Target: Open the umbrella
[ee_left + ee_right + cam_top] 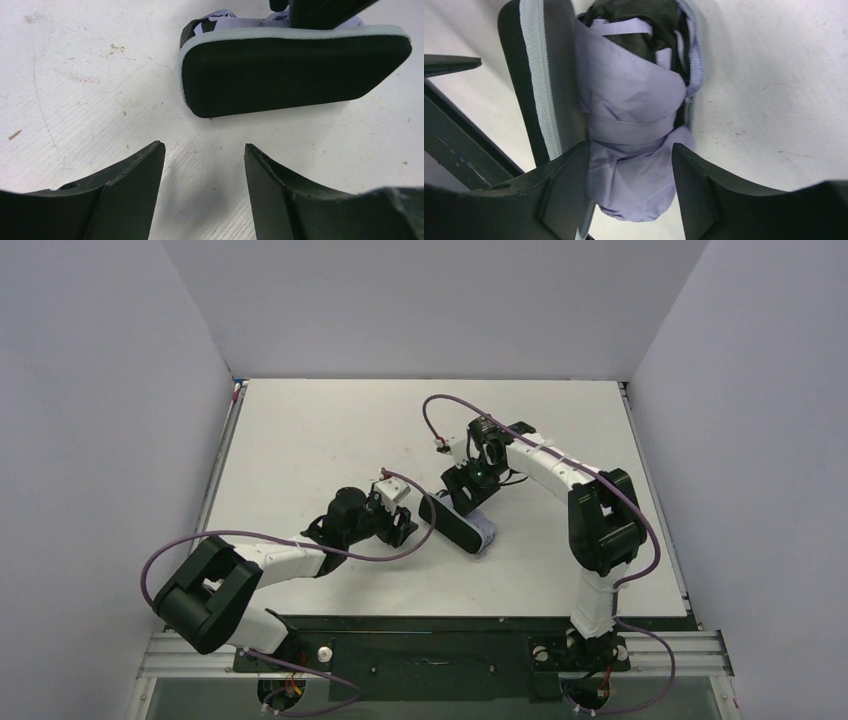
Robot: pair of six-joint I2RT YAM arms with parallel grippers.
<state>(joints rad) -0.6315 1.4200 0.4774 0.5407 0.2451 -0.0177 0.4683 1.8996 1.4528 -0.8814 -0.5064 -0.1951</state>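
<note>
The umbrella point(629, 100) is a folded lavender bundle with a strap around it, lying half inside the unzipped black-and-grey sleeve point(531, 75). My right gripper point(630, 146) is open, its fingers straddling the bundle's near end and close against the fabric on both sides. From above, the sleeve point(452, 520) lies mid-table with the umbrella's lavender end point(486, 535) poking out; the right gripper point(468, 500) is over it. My left gripper point(205, 150) is open and holds nothing, over bare table just short of the sleeve point(290, 75). A bit of the umbrella point(220, 20) shows behind.
The white table point(330, 430) has walls at the back and on both sides. Both arms meet near the middle, the left gripper point(405, 523) just left of the sleeve. A black finger point(325, 10) of the right gripper stands on the sleeve's far side.
</note>
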